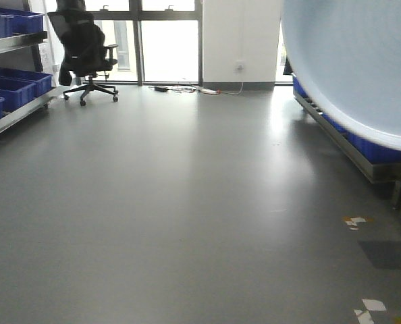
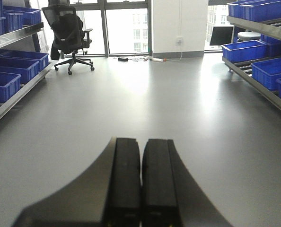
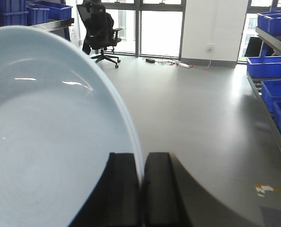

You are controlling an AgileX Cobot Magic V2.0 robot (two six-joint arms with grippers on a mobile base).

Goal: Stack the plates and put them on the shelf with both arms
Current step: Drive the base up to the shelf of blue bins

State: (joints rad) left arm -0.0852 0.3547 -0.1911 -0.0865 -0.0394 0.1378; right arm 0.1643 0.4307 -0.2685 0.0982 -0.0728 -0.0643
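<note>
A glossy pale blue plate (image 3: pixel 50 142) stands nearly on edge and fills the left half of the right wrist view, with faint rings in its centre. My right gripper (image 3: pixel 143 156) is shut on its rim, one finger on each face. In the front view the same plate (image 1: pixel 349 67) hangs blurred at the top right, held above the floor. My left gripper (image 2: pixel 141 142) is shut with nothing between its fingers and points across bare floor. Steel shelf tiers (image 2: pixel 17 94) with blue crates run along the left, and another shelf (image 2: pixel 259 85) lines the right side.
A black office chair (image 1: pixel 86 47) stands by the windows at the back left. Cables and a power strip (image 1: pixel 194 89) lie on the floor below the window. Blue crates (image 3: pixel 273 92) sit on the right shelf. Grey floor (image 1: pixel 187 202) lies between the racks, with tape marks (image 1: pixel 357 221).
</note>
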